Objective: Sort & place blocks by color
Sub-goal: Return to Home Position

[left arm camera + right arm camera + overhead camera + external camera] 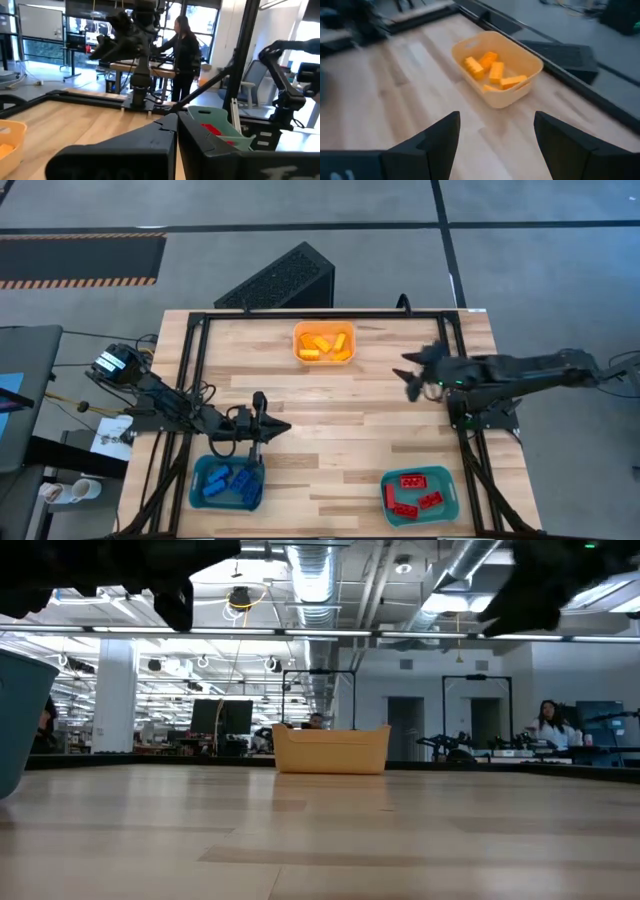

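Note:
Yellow-orange blocks (325, 345) lie in an orange bin (323, 330) at the table's far middle; the right wrist view shows several of them (492, 70) inside it. Blue blocks (228, 480) fill a teal bin (200, 490) at the near left. Red blocks (412, 490) lie in a teal bin (448, 498) at the near right. My left gripper (283, 427) is shut and holds nothing, just beyond the blue bin. My right gripper (406, 375) is open and holds nothing, up over the table's right part, right of the orange bin.
A black frame (300, 317) runs along the table's far and side edges. A dark perforated box (280, 278) stands on the floor beyond the far edge. Bare wood (340, 420) lies between the three bins. People stand in the room behind (185, 45).

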Motion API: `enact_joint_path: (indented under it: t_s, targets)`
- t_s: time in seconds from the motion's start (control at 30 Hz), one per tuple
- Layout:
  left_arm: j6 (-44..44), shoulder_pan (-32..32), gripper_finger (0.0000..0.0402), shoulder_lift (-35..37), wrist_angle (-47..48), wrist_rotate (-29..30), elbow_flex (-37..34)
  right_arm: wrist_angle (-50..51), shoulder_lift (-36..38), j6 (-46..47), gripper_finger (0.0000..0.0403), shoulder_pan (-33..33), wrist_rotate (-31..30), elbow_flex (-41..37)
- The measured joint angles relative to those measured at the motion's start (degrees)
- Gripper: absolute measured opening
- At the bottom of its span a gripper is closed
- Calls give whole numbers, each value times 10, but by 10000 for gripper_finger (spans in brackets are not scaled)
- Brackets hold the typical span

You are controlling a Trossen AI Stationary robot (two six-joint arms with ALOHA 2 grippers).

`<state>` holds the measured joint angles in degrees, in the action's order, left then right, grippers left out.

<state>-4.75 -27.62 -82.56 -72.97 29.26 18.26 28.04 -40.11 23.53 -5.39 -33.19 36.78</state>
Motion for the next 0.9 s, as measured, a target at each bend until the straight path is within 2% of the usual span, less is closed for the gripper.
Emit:
enact_joint_path:
  t_s: [0.17,0.3,0.4,0.5,0.67,0.8,0.9]
  targets:
    - [23,26,0,4,-27,-3,0,-44,179,7,273,-34,5,-83]
    - [24,80,0,42,-36,-52,0,-107,291,-67,273,-65,58,-112]
    - [7,130,0,93,2,-102,0,-124,353,-117,272,-89,76,-122]
    - [4,174,0,166,80,-123,0,-138,400,-149,259,-114,78,-141]
    - [20,219,0,310,221,-121,0,-124,390,-160,200,-145,78,-152]
    - [42,225,0,415,351,-115,0,-160,382,-168,124,-167,82,-181]
    - [19,221,0,479,469,-99,0,-200,384,-212,65,-183,87,-213]
